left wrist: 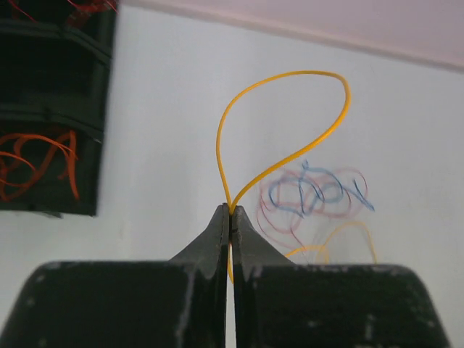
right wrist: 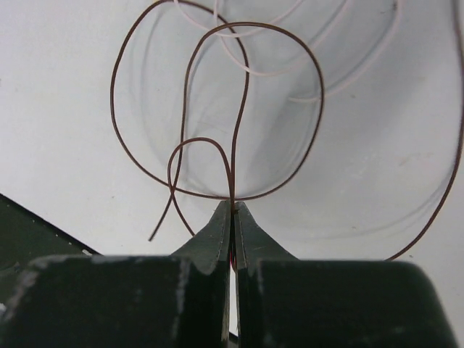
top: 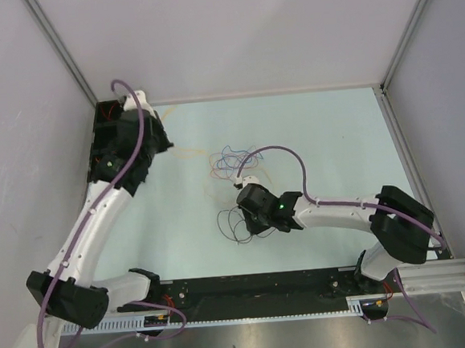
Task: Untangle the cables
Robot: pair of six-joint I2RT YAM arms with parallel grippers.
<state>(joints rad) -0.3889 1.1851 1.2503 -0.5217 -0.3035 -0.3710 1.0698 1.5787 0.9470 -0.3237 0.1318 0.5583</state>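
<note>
Pale tabletop (top: 334, 134): cables (top: 228, 160) beside black bin (left wrist: 58, 94).

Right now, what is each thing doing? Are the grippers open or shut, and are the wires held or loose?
left gripper: shut on the yellow wire.
right gripper: shut on the dark brown wire.
yellow wire: pinched, arching up in one loop.
dark brown wire: pinched, curled in loops.
blue and red wires: loose, tangled together.
orange wires: lying in the black bin.

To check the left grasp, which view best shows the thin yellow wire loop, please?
Left wrist: the thin yellow wire loop rises clear from the shut left gripper. Top external shows only faint strands; right wrist, nothing.
</note>
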